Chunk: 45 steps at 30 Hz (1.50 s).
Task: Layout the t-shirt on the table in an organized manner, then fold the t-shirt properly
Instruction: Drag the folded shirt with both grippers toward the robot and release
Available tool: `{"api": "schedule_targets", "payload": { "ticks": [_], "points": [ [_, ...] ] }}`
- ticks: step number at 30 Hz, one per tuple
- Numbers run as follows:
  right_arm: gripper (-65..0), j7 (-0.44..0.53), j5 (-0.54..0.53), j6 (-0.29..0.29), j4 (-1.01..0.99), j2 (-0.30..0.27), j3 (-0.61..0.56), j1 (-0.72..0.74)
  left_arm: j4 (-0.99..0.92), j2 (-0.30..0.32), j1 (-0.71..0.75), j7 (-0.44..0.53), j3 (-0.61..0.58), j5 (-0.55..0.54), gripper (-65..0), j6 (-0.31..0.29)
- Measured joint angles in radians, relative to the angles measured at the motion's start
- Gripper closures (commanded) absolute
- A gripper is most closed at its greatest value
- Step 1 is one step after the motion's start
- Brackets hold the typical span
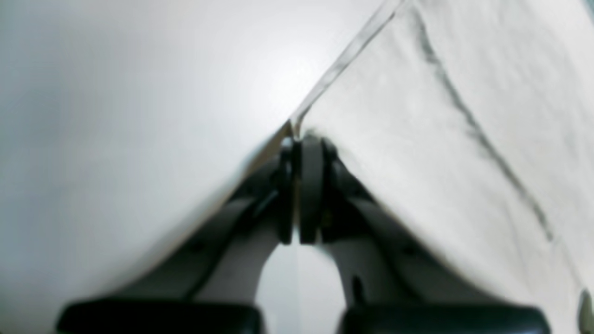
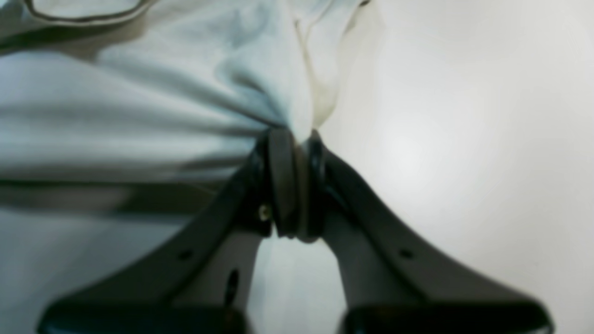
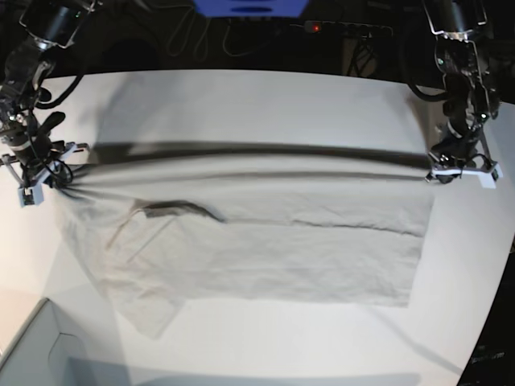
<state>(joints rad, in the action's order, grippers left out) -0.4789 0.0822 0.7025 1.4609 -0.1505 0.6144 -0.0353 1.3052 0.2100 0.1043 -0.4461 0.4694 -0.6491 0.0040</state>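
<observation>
The light grey-beige t-shirt (image 3: 265,241) is stretched sideways across the white table (image 3: 265,100), its upper edge pulled taut between both grippers and its lower part lying on the table. The collar (image 3: 173,209) is toward the left of the base view. My left gripper (image 3: 452,170) is shut on a hem corner of the shirt (image 1: 417,139), with its fingertips (image 1: 312,153) pinching the cloth edge. My right gripper (image 3: 50,178) is shut on bunched cloth (image 2: 185,93) near the shoulder, and the collar (image 2: 83,14) shows at the top left of the right wrist view.
A pale box corner (image 3: 32,354) sits at the front left of the table. Cables and a power strip (image 3: 346,28) lie beyond the table's far edge, beside a blue object (image 3: 249,6). Bare tabletop shows in front of the shirt (image 3: 306,346).
</observation>
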Motion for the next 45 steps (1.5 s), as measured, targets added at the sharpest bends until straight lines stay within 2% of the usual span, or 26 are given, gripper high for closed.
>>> {"api": "schedule_targets", "payload": {
  "ticks": [5, 8, 11, 23, 27, 31, 36, 40, 45],
  "points": [
    [0.0, 0.029, -0.012, -0.002, 0.149, 0.010, 0.003, 0.082, 0.085, 0.006, -0.027, 0.027, 0.003, -0.007, 0.0, -0.013],
    [0.0, 0.029, -0.016, -0.002, 0.180, 0.026, 0.004, 0.063, 0.083, 0.005, -0.012, 0.023, 0.004, -0.006, 0.0, -0.011],
    [0.0, 0.005, -0.008, 0.000, 0.154, 0.032, 0.006, -0.003, 0.072, 0.005, 0.008, 0.016, 0.004, -0.005, 0.0, -0.004],
    [0.0, 0.019, -0.009, 0.000, 0.084, 0.032, 0.006, -0.130, 0.083, 0.003, 0.105, 0.019, 0.000, -0.003, 0.0, -0.006],
    [0.0, 0.024, -0.011, 0.000, 0.084, 0.032, 0.006, -0.190, 0.085, -0.024, 0.148, 0.028, 0.006, 0.000, 0.0, -0.004],
    [0.0, 0.018, -0.008, 0.000, 0.076, 0.031, 0.005, -0.254, 0.112, -0.026, 0.208, 0.032, 0.006, -0.002, 0.0, -0.005],
    [0.0, 0.031, -0.008, -0.001, -0.026, 0.029, 0.004, -0.246, 0.178, -0.060, 0.294, 0.030, 0.006, -0.002, 0.0, -0.003],
    [0.0, 0.037, -0.015, -0.002, -0.081, -0.011, 0.002, -0.243, 0.222, -0.055, 0.323, 0.032, 0.008, -0.001, 0.0, -0.006],
    [0.0, 0.038, -0.012, -0.003, -0.081, -0.012, 0.004, -0.243, 0.223, -0.061, 0.342, 0.023, 0.045, -0.006, 0.0, -0.008]
  ]
}}
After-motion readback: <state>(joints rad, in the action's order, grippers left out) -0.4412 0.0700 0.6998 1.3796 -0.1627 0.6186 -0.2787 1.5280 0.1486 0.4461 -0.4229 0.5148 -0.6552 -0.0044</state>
